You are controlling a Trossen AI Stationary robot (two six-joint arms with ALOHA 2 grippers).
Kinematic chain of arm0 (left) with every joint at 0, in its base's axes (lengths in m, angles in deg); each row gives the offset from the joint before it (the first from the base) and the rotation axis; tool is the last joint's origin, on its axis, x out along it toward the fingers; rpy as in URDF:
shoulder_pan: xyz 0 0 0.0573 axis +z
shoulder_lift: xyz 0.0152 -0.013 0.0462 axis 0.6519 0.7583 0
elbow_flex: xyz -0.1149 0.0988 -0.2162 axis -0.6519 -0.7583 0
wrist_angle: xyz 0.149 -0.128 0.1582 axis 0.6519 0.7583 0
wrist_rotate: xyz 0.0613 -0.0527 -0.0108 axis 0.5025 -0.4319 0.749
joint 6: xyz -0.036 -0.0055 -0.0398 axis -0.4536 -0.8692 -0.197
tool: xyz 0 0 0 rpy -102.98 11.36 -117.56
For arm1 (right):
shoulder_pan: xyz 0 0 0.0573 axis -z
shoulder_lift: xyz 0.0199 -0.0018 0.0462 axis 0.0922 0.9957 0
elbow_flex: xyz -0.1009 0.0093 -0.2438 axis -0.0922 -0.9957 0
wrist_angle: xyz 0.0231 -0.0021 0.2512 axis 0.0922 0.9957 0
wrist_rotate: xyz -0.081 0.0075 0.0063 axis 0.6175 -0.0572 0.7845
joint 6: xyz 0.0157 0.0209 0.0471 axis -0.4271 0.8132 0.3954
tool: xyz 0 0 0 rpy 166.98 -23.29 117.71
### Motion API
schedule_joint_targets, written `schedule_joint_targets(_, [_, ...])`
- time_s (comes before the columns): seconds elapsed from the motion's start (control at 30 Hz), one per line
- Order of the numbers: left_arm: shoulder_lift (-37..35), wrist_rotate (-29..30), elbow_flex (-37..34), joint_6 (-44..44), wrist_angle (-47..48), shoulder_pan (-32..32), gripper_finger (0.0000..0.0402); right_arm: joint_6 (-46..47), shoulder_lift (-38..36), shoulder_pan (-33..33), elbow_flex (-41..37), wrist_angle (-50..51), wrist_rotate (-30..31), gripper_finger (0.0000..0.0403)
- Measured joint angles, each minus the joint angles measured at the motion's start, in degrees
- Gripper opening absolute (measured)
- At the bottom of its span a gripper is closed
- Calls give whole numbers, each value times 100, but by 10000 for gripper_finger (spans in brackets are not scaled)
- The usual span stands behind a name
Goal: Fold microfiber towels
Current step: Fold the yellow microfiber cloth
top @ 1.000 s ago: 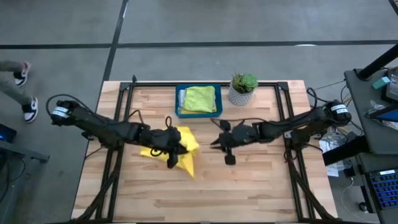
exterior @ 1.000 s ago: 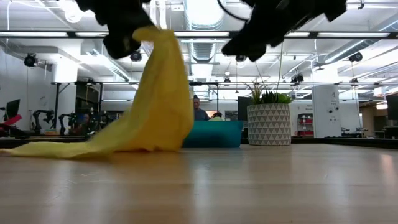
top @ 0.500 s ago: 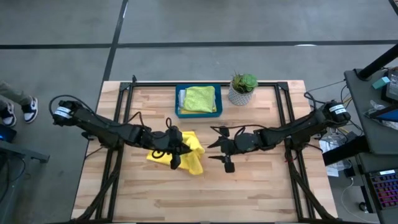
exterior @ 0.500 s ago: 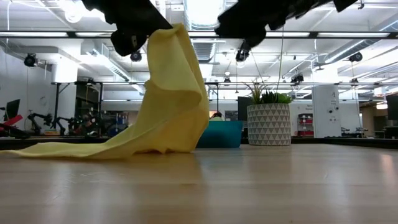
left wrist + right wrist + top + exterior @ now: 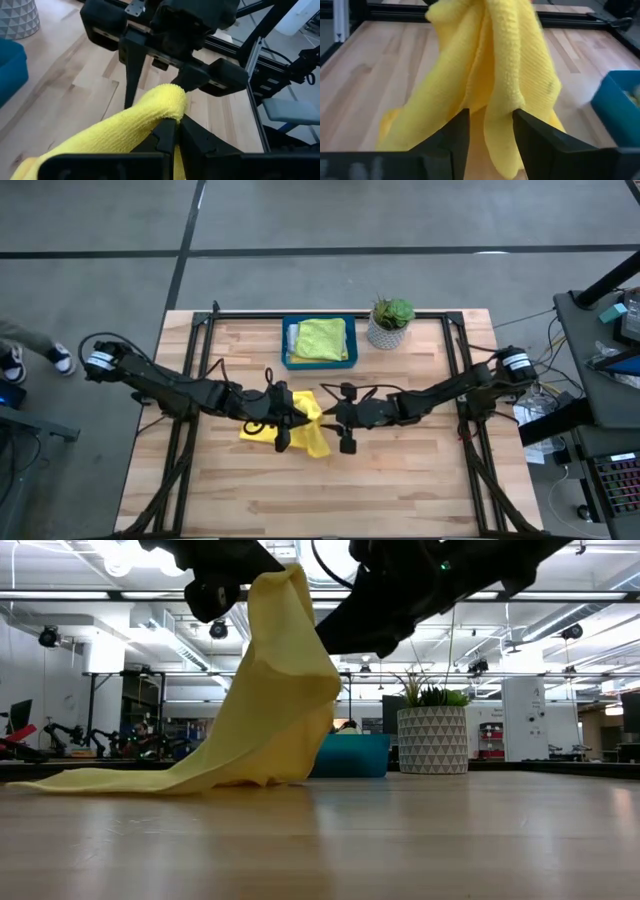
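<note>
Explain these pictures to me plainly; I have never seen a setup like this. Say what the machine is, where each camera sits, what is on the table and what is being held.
This is a robot with two dark arms at a wooden table. One camera looks straight down, one sits at table height, and one rides on each wrist. The left gripper is shut on a yellow towel, lifting one end while the rest trails on the table. The right gripper has reached it with its fingers open, the hanging cloth just ahead of them; it has not gripped. At the back stand a blue tray holding a lime green towel and a potted plant.

The low view crops both arms at its top edge, and the yellow towel (image 5: 270, 700) hides the teal tray (image 5: 355, 755) partly.
</note>
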Motion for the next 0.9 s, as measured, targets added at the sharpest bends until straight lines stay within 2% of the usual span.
schedule_joint_targets(0.33, [0,36,-2,69,-62,0,1,174,15,0,153,267,-257,114])
schedule_joint_targets(0.63, [0,0,-2,-42,230,0,1,422,-173,-29,152,1403,-429,105])
schedule_joint_targets(0.77, [48,0,-5,-87,210,0,1,495,-145,-132,143,1349,-679,105])
schedule_joint_targets(0.9, [59,-2,-9,-88,185,0,1,495,93,-153,121,786,-687,105])
